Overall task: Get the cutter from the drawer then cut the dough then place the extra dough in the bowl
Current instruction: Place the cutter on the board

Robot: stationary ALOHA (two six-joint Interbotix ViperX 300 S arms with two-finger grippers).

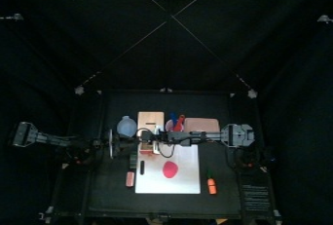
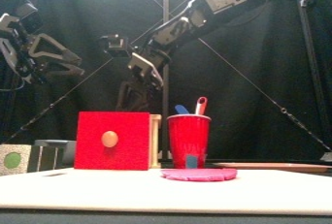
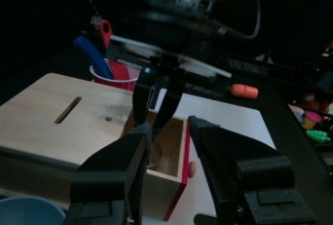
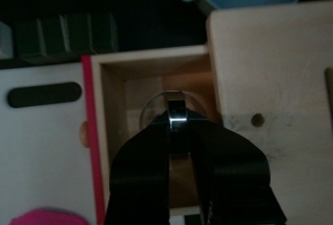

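- Behind the white board, we see a wooden box with its drawer open over the board.
- The right gripper reaches down into the drawer. Its jaws are pressed together on the thin wire handle of the round metal cutter, which sits inside the drawer.
- The left gripper hangs at the drawer's red front with its jaws spread apart, one on each side. We cannot tell whether they touch it.
- A flat pink dough disc lies on the board, nearer the table's front.
- The blue-grey bowl stands just left of the box, and a red cup stands to the box's right.
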